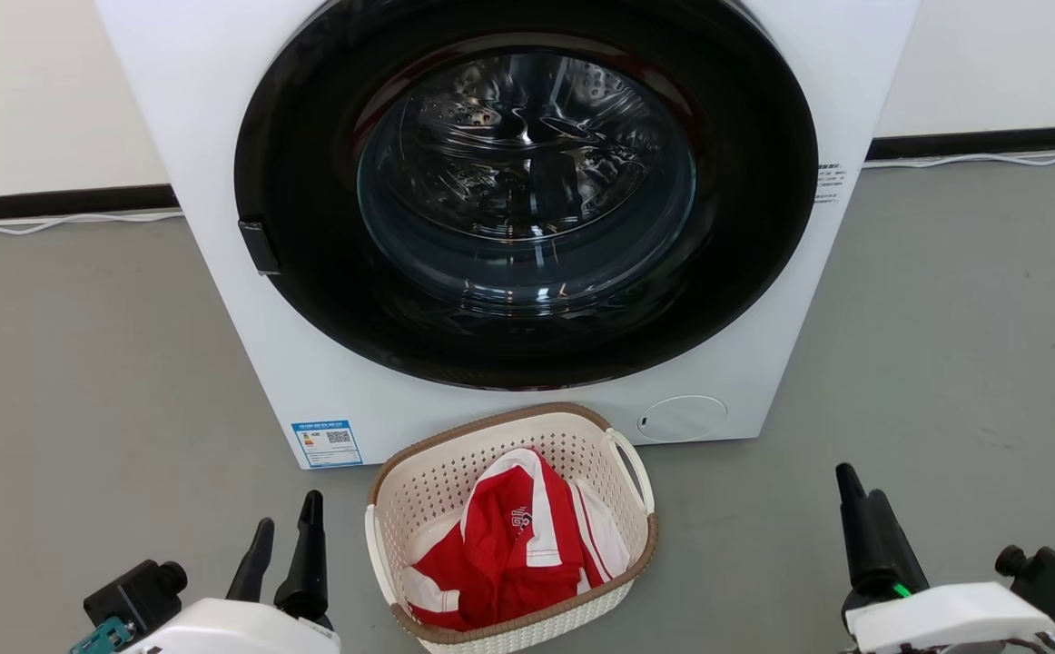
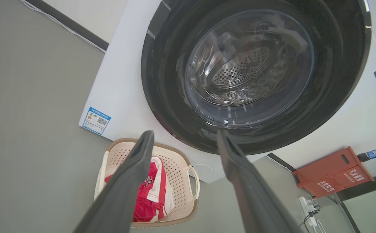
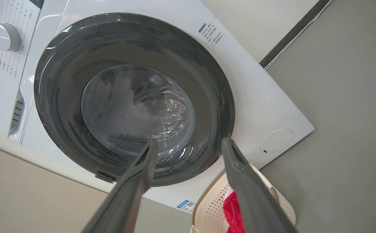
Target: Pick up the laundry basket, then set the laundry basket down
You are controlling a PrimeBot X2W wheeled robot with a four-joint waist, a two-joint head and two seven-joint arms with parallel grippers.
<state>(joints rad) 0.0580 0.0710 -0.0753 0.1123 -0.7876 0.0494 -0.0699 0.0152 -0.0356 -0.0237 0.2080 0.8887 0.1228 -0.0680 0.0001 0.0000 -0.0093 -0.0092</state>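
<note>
While both arms hung low in the bottom corners of the head view, the laundry basket (image 1: 432,495) sat on the grey floor (image 1: 83,363) at bottom centre. It was just in front of the washer (image 1: 201,136), with a red and white shirt (image 1: 509,536) crumpled inside.

The left gripper (image 1: 289,510) was at lower left, near the basket's side but not touching it, fingers spread with nothing between them. The right gripper (image 1: 862,486) sat at lower right, well apart from the basket, also spread and empty (from the head camera its fingers looked almost together, but its own wrist view showed a clear gap).

So my read was that nothing had been picked up yet and the job at hand was the reach-in. I'd have aimed for the two white loop handles, the one at the frame's right (image 1: 632,468) and the one at its left (image 1: 378,554). I'd bring both arms in at about the same time, since thin plastic like that would probably skid if one side got nudged first. Then I'd lift level so the shirt stayed put, and mind the washer front right behind the far rim.
</note>
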